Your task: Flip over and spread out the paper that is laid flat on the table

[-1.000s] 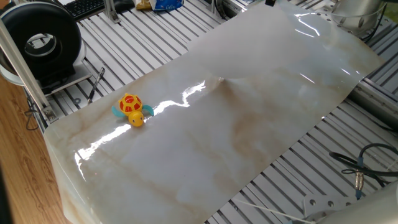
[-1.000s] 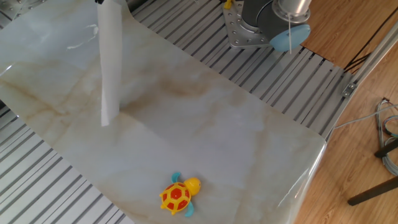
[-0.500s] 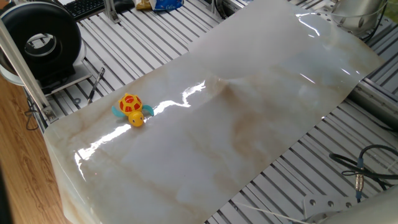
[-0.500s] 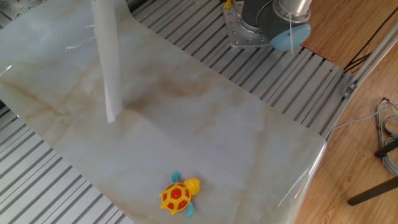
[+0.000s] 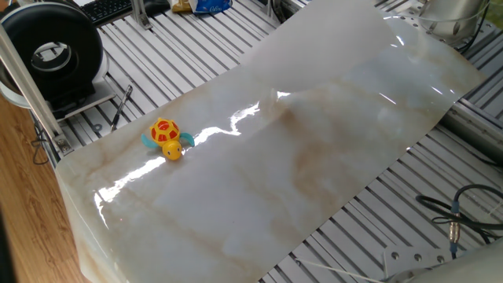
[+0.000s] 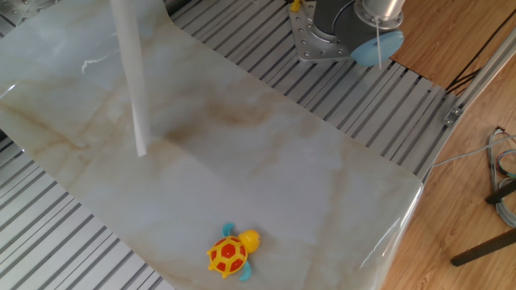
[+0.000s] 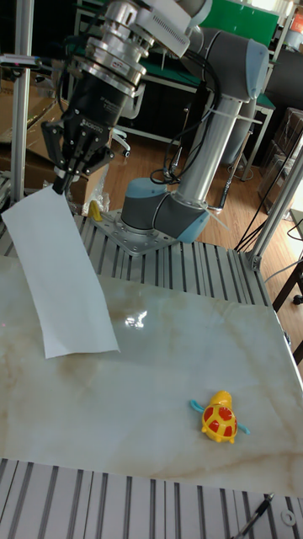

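In the tall fixed view my gripper (image 7: 61, 184) is shut on the top corner of the paper (image 7: 63, 278). The white sheet hangs down at a slant. Its lower edge is close to the table (image 7: 168, 404), and I cannot tell whether it touches. In the other fixed view the paper (image 6: 131, 80) is seen nearly edge-on as a narrow white strip over the table (image 6: 282, 177). In one fixed view the paper (image 5: 314, 55) is a pale sheet rising from the table (image 5: 275, 196) toward the top edge. The gripper is outside both of these fixed views.
A yellow and red toy turtle (image 7: 221, 418) (image 5: 165, 137) (image 6: 231, 251) sits on the table near one end. The arm's base (image 7: 160, 219) (image 6: 339, 32) stands on the ribbed frame behind the table. A black round device (image 5: 55, 51) and loose cables (image 5: 464, 212) lie off the table.
The hanging paper has turned more edge-on and shifted slightly left in the other fixed view, with its lower end a little higher. The turtle has not moved.
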`<act>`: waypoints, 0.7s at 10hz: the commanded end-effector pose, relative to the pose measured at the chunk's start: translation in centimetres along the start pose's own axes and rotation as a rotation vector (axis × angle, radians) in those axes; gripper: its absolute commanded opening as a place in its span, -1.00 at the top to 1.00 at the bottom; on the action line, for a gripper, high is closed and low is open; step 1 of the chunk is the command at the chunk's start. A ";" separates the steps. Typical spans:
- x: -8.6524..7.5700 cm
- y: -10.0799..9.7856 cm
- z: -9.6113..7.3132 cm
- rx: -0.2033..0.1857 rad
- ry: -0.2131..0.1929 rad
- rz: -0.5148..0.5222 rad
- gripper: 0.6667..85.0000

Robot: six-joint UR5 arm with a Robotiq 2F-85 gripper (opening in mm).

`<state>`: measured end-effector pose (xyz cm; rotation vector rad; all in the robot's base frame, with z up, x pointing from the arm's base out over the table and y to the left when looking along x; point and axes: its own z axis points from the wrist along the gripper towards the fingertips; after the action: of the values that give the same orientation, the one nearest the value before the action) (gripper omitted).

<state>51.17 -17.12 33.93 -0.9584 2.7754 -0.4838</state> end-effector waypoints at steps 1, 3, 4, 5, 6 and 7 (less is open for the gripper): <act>-1.5 -0.3 -0.6 0.017 -0.024 -0.051 0.98; -2.5 -0.3 -0.3 0.022 -0.048 -0.074 0.98; -2.8 -0.1 -0.2 0.016 -0.056 -0.074 0.98; -3.1 -0.2 0.2 0.016 -0.064 -0.076 0.98; -3.5 0.2 0.9 0.003 -0.074 -0.072 0.98; -3.7 0.1 1.4 0.006 -0.072 -0.070 0.98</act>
<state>53.49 -15.72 33.55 -1.0517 2.7004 -0.4853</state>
